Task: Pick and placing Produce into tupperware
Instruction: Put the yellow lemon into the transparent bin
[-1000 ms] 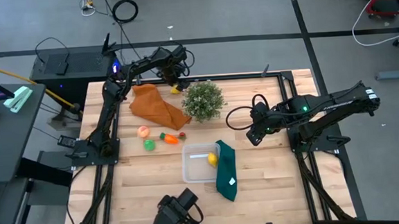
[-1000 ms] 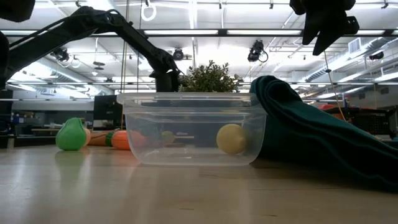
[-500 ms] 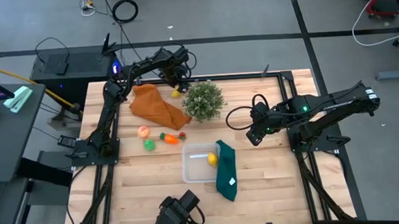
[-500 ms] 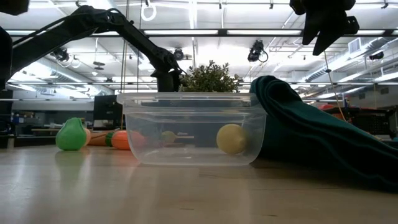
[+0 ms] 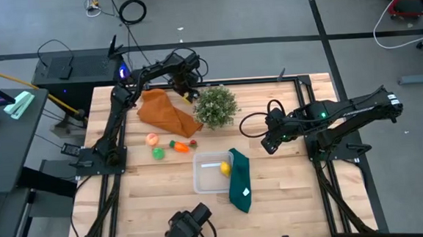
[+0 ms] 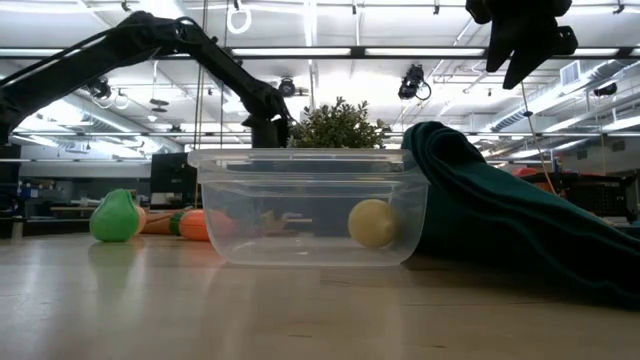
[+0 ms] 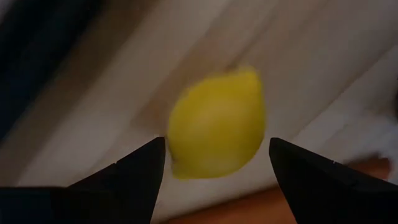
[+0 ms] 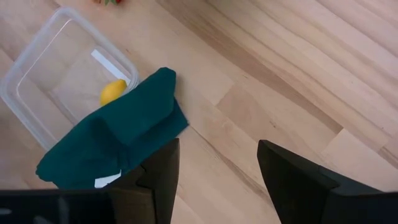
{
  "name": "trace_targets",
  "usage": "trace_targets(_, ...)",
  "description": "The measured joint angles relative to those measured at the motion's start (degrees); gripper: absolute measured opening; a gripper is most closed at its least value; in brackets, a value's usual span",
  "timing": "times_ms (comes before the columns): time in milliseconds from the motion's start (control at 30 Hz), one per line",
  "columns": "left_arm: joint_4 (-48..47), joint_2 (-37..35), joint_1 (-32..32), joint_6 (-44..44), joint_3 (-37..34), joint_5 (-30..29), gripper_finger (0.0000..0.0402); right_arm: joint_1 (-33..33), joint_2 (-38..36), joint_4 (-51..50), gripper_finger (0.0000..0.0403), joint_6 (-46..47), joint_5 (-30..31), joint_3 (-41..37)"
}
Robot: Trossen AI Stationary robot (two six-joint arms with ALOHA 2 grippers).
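Observation:
A yellow lemon (image 7: 217,124) lies on the wooden table at its far edge, between the orange cloth (image 5: 167,112) and the potted plant (image 5: 215,106). My left gripper (image 5: 185,82) points down over it, open, one finger on each side (image 7: 217,163); I see no touch. The clear tupperware (image 5: 209,176) stands near the table's middle with a second lemon (image 5: 225,169) inside. A pink peach (image 5: 152,138), a green fruit (image 5: 158,153), a carrot (image 5: 178,145) and a red piece (image 5: 193,143) lie to its left. My right gripper (image 5: 268,143) hangs open, high over the table's right part.
A dark green cloth (image 5: 239,179) drapes over the tupperware's right edge (image 8: 118,62) and onto the table. The bushy plant stands close to the right of my left gripper, the orange cloth close to its left. Bare wood lies at the near left and right.
My left gripper has turned slightly over the lemon at the far edge and now covers more of it in the high view. Its fingers stay open.

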Motion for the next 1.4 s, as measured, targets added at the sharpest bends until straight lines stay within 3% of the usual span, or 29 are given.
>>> trace_targets(200, -0.7, 1.8, -1.3, 0.4, 0.2, -0.8, 0.0291, 0.0, 0.0, 0.0, 0.0182, 0.1, 0.0, 0.0)
trace_targets(500, 0.0, 1.9, -2.1, 1.0, 0.2, -3.4, 0.0243, 0.0, 0.0, 0.0, 0.0182, 0.0, 0.0, 0.0)
trace_targets(700, 0.6, 2.0, -1.7, -2.3, 0.2, -3.8, 0.0233, 0.0, 0.0, 0.0, 0.0182, 0.0, 0.0, 0.0)
trace_targets(1133, 2.1, 2.1, -2.1, -5.1, 0.1, -4.0, 0.0299, 0.0, 0.0, 0.0, 0.0182, -0.1, 0.0, 0.0)
trace_targets(1400, 4.4, 2.1, -2.1, -4.7, 0.1, -4.2, 0.03, 0.0, 0.0, 0.0, 0.0182, -0.1, 0.0, 0.0)
